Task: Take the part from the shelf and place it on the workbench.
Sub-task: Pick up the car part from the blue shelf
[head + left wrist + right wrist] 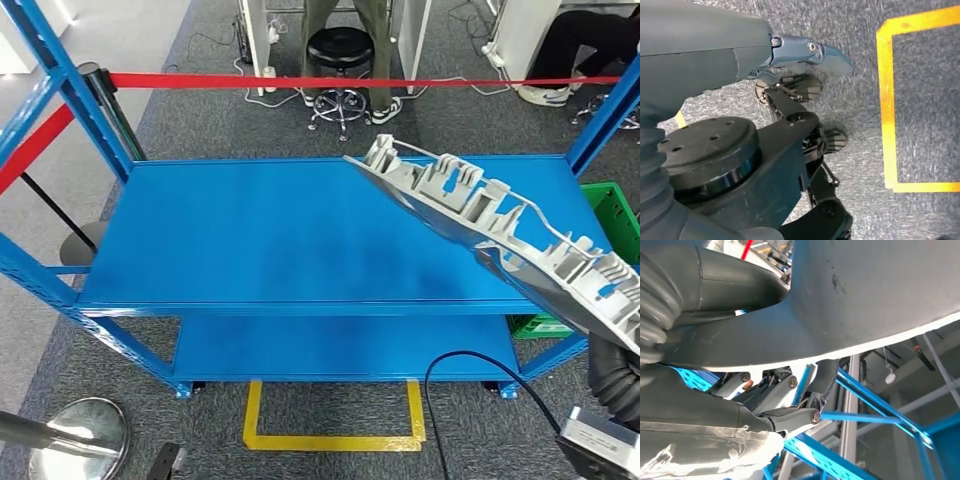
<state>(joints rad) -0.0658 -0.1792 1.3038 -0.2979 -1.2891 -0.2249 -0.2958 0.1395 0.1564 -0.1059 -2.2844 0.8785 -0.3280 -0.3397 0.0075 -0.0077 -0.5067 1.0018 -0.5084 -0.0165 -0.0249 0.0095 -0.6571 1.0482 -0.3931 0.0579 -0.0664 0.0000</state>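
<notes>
Part (498, 225): one, held by right hand (791, 405).

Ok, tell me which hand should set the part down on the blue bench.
Right. The right hand already grips the grey part, tilted above the workbench. The left hand hangs by the floor.

The part (498, 225) is showing pale silver-grey, its ribbed face letting blue through the gaps, while the shelf (249, 235) under it is glowing a plain bright blue on decks and posts alike. A red tape (302, 81) is running across behind, a green crate (615, 215) is peeking out at the right, and the floor (332, 415) is lying speckled dark grey with a yellow outline (332, 440) painted on it. The left robot hand (798, 90) is showing dull grey with darker fingers against that same grey carpet; the right robot hand (787, 400) is looking grey with brass-toned pins.
</notes>
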